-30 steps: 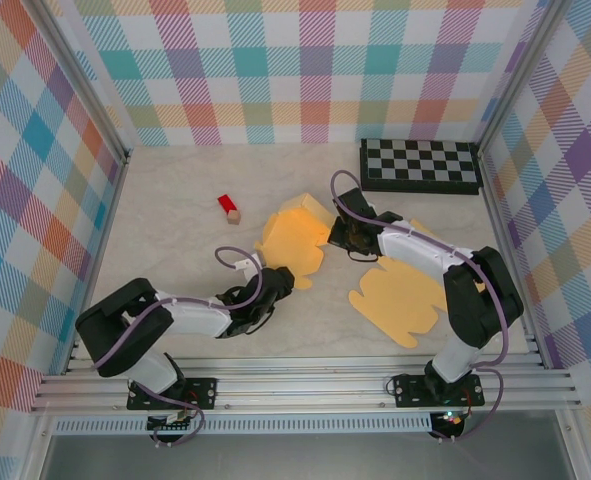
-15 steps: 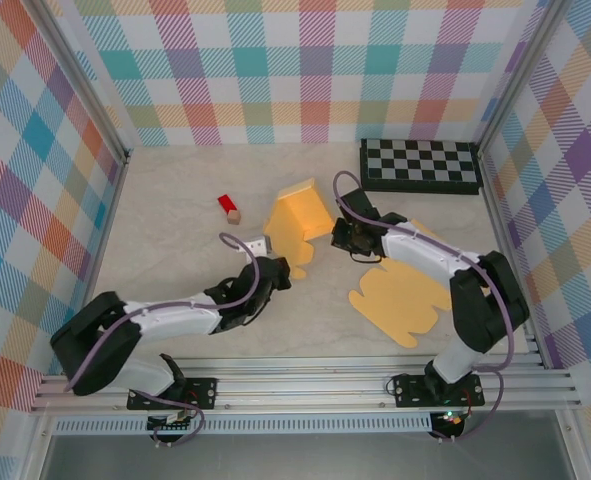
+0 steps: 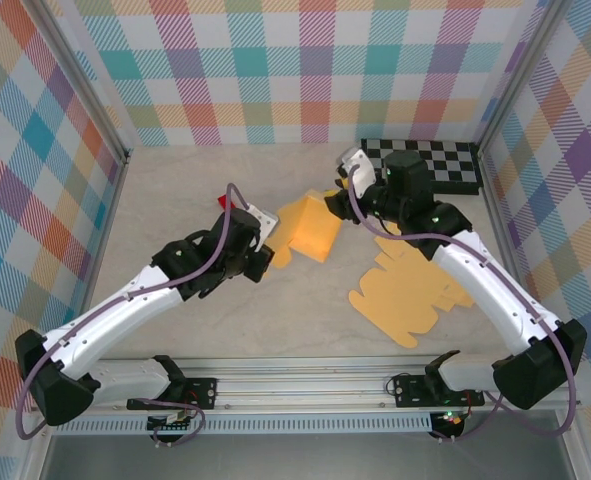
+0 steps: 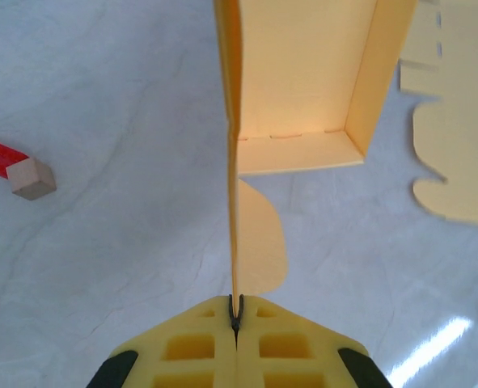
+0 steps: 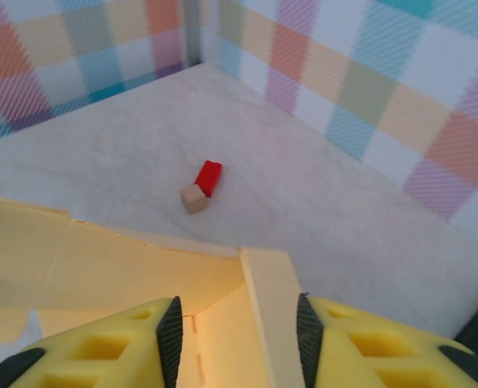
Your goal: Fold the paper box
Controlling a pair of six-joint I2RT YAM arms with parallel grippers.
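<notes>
The yellow paper box (image 3: pixel 313 228) is held up partly folded over mid-table, its walls raised. My left gripper (image 3: pixel 265 252) is at its left side, shut on the thin edge of a side panel (image 4: pixel 235 242). In the left wrist view the box's open inside (image 4: pixel 303 81) faces me beyond the shut left gripper (image 4: pixel 236 311). My right gripper (image 3: pixel 345 206) hangs over the box's right back corner. In the right wrist view it (image 5: pixel 237 339) is open, with an upright wall of the box (image 5: pixel 271 299) between the jaws.
A second, flat yellow cardboard cut-out (image 3: pixel 410 290) lies right of the box. A small red and wood block (image 5: pixel 205 184) lies behind and left of the box. A checkerboard (image 3: pixel 445 165) lies at the back right. Checked walls enclose the table.
Both arms have risen and swung toward the back. The box went from lying low to being held up off the table, tilted. The left gripper closed on the panel; the right gripper opened.
</notes>
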